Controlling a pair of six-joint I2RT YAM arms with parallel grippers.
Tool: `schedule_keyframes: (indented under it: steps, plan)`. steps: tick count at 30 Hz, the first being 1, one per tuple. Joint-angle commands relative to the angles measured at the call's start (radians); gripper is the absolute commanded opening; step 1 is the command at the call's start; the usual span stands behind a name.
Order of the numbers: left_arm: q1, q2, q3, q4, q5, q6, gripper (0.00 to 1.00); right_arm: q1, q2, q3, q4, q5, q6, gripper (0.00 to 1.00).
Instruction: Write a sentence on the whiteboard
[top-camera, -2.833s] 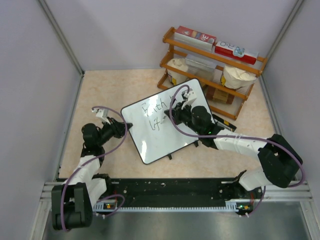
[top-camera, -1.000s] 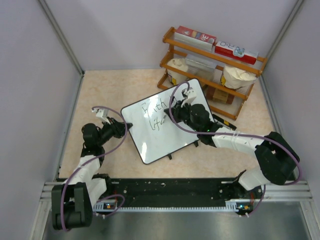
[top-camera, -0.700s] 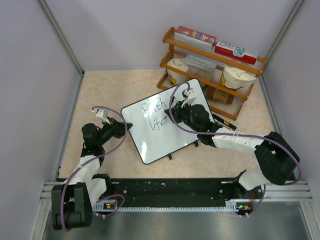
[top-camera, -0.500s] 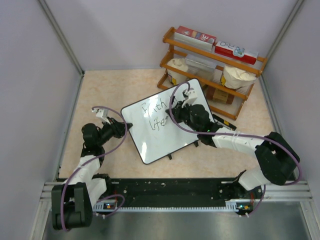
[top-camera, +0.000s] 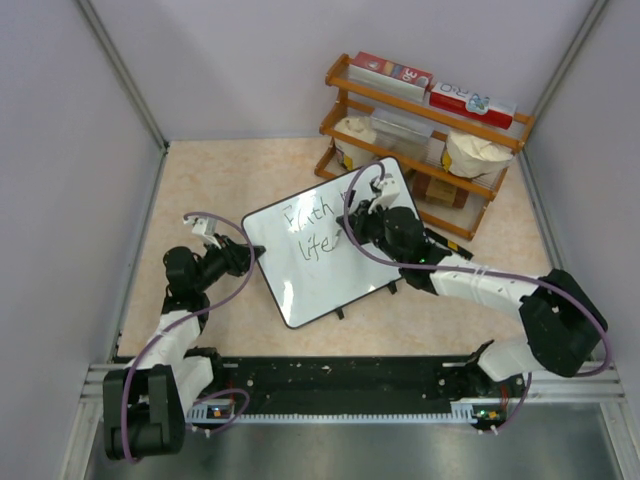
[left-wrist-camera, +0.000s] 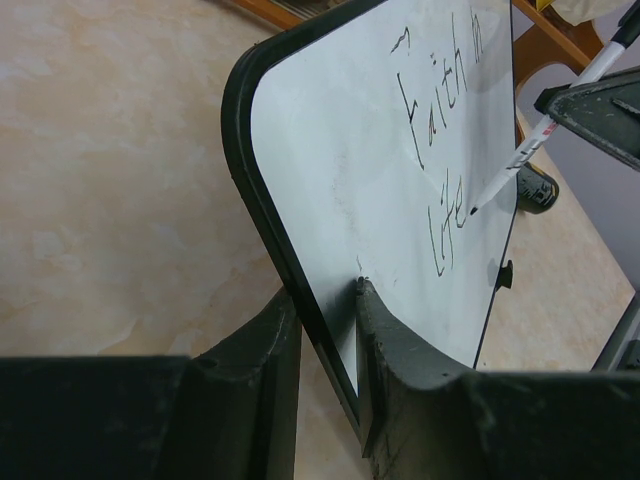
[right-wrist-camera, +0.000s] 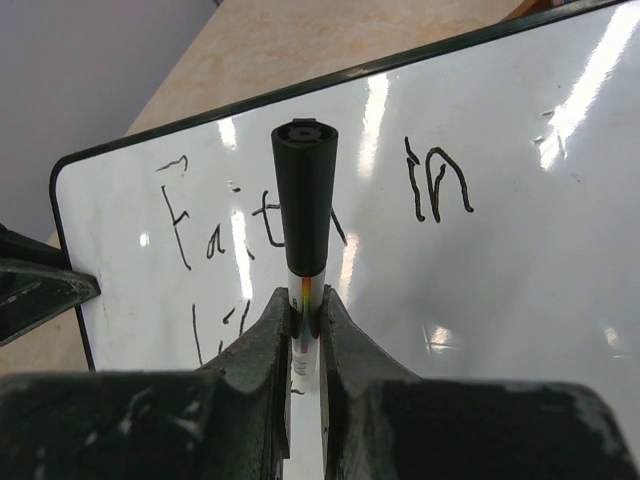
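The whiteboard (top-camera: 312, 285) stands tilted at mid-table, with black handwriting (top-camera: 308, 225) reading "Faith in" and, below it, "life". My left gripper (top-camera: 250, 258) is shut on the board's left rim; in the left wrist view the fingers (left-wrist-camera: 400, 360) pinch the black edge (left-wrist-camera: 250, 180). My right gripper (top-camera: 366, 215) is shut on a white marker with a black end (right-wrist-camera: 303, 200), over the board's upper right. In the left wrist view the marker (left-wrist-camera: 530, 145) has its tip at the board just past "life" (left-wrist-camera: 445, 225).
A wooden shelf rack (top-camera: 425, 140) with boxes and white bowls stands right behind the board's far corner. A dark cylindrical object (left-wrist-camera: 535, 190) lies on the table beyond the board. Grey cell walls close in the left, back and right sides.
The second line has grown from "lif" to "life". My right gripper with the marker has shifted slightly right along that line. The left gripper and the board have not moved.
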Motion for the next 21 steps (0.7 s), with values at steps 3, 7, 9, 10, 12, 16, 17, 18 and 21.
schedule_keyframes:
  steps: [3, 7, 9, 10, 12, 16, 17, 18, 21]
  plan:
    - [-0.001, 0.014, -0.002, -0.002, -0.035, 0.08, 0.0, -0.025, -0.135, -0.009, 0.04, -0.014, -0.007, 0.0]
    - [-0.001, 0.012, -0.003, -0.002, -0.035, 0.08, 0.0, -0.069, -0.178, -0.027, 0.051, -0.089, 0.034, 0.0]
    - [-0.001, 0.011, -0.003, -0.002, -0.035, 0.08, 0.0, -0.098, -0.203, -0.045, 0.052, -0.109, 0.051, 0.0]
    - [0.001, 0.011, -0.003, -0.002, -0.035, 0.08, 0.0, -0.108, -0.212, -0.052, 0.052, -0.112, 0.054, 0.0]
    - [0.001, 0.012, -0.003, -0.002, -0.035, 0.08, 0.0, -0.131, -0.227, -0.075, 0.049, -0.143, 0.062, 0.0]
    - [-0.001, 0.014, -0.002, -0.001, -0.031, 0.078, 0.0, -0.158, -0.278, -0.111, 0.028, -0.156, 0.057, 0.0]
    - [0.001, 0.017, -0.002, -0.002, -0.031, 0.078, 0.0, -0.161, -0.286, -0.127, 0.021, -0.156, 0.054, 0.0]
    - [0.001, 0.017, -0.002, -0.002, -0.031, 0.078, 0.0, -0.172, -0.293, -0.131, 0.014, -0.158, 0.044, 0.0]
    - [0.001, 0.012, -0.005, -0.004, -0.031, 0.078, 0.0, -0.183, -0.321, -0.136, -0.017, -0.158, 0.019, 0.0]
